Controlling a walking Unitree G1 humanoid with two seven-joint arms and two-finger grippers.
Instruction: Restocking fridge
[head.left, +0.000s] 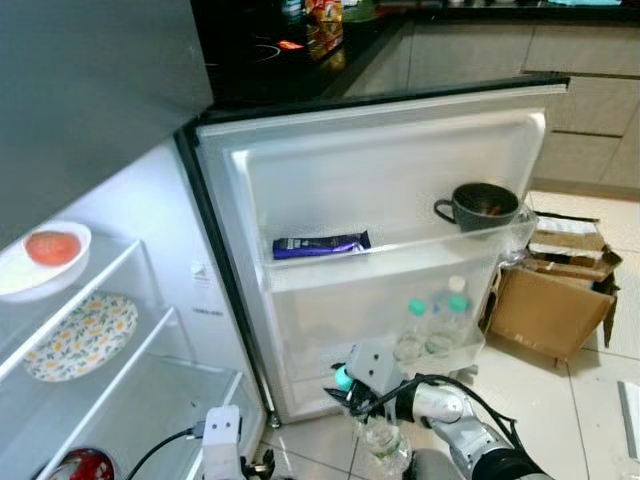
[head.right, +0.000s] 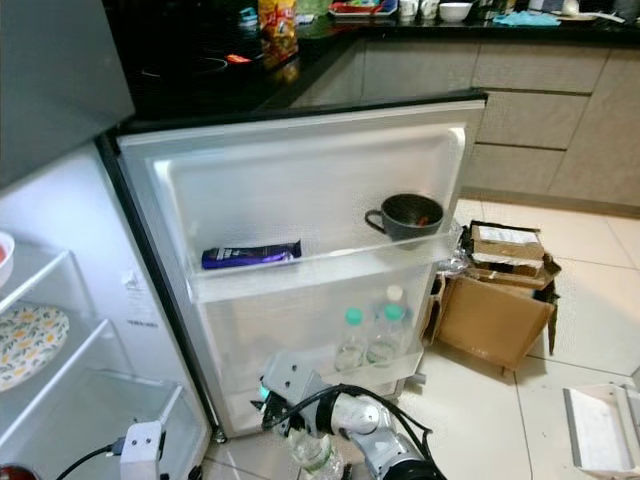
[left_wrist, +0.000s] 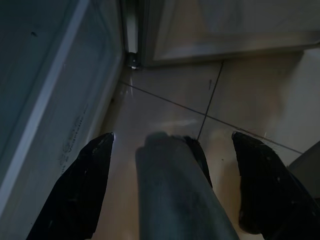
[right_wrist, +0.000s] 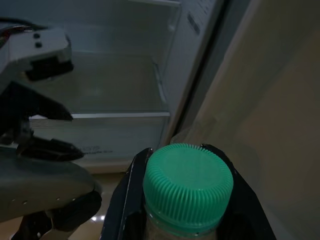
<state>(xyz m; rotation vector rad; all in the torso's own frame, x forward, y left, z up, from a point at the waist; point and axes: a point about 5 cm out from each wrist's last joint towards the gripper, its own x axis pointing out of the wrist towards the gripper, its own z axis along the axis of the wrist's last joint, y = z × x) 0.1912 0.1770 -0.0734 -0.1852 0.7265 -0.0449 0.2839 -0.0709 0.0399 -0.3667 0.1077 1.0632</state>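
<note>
My right gripper (right_wrist: 186, 172) is shut on a clear water bottle (head.left: 385, 440) with a green cap (right_wrist: 188, 176), its black fingers (right_wrist: 126, 197) pressing both sides of the neck. It holds the bottle tilted low above the floor, in front of the open fridge door's bottom shelf (head.left: 470, 352). Two bottles with green caps and one with a white cap (head.left: 437, 325) stand in that shelf. My left gripper (left_wrist: 172, 140) hangs open near the floor by the fridge's lower corner, holding nothing.
The door's upper shelf holds a dark mug (head.left: 485, 205) and a blue packet (head.left: 320, 244). Inside the fridge sit a white bowl with an orange item (head.left: 50, 250), a patterned plate (head.left: 80, 335) and a red object (head.left: 85, 465). An open cardboard box (head.left: 550, 305) stands right of the door.
</note>
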